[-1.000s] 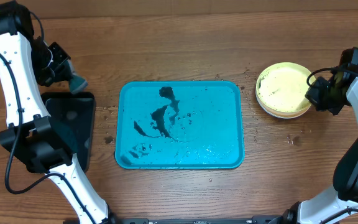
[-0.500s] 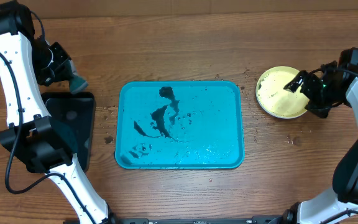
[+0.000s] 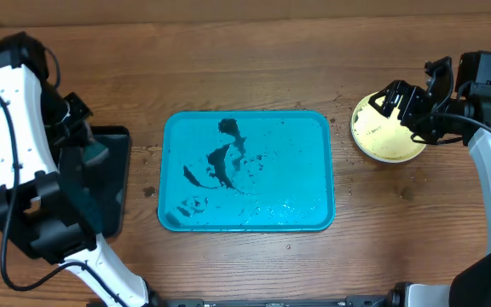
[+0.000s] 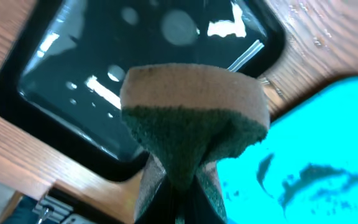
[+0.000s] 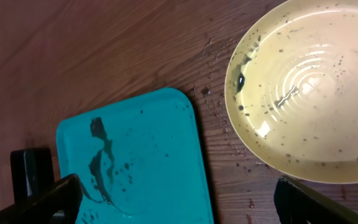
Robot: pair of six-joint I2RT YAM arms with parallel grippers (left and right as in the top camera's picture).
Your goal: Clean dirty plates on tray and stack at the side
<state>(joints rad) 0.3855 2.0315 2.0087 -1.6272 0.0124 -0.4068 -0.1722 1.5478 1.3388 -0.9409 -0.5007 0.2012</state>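
Observation:
The turquoise tray [image 3: 305, 136] lies mid-table, streaked with dark smears, with no plate on it; the right wrist view shows its corner [image 5: 160, 149]. A yellow-green plate [image 3: 380, 136] rests on the wood to its right, speckled with dark spots [image 5: 309, 93]. My right gripper [image 3: 406, 115] hovers over that plate, open and empty, its fingertips [image 5: 42, 202] far apart. My left gripper [image 4: 182, 199] is shut on a green-and-tan sponge [image 4: 194, 118], held over the black tray [image 3: 113, 183].
The black tray [image 4: 135, 81] sits left of the turquoise one, wet and glossy. Crumbs and water drops dot the wood between the turquoise tray and the plate. Bare wood lies behind and in front of the trays.
My right gripper opened, let go of the yellow-green plate and rose up and left over it. My left arm carried the sponge down over the black tray.

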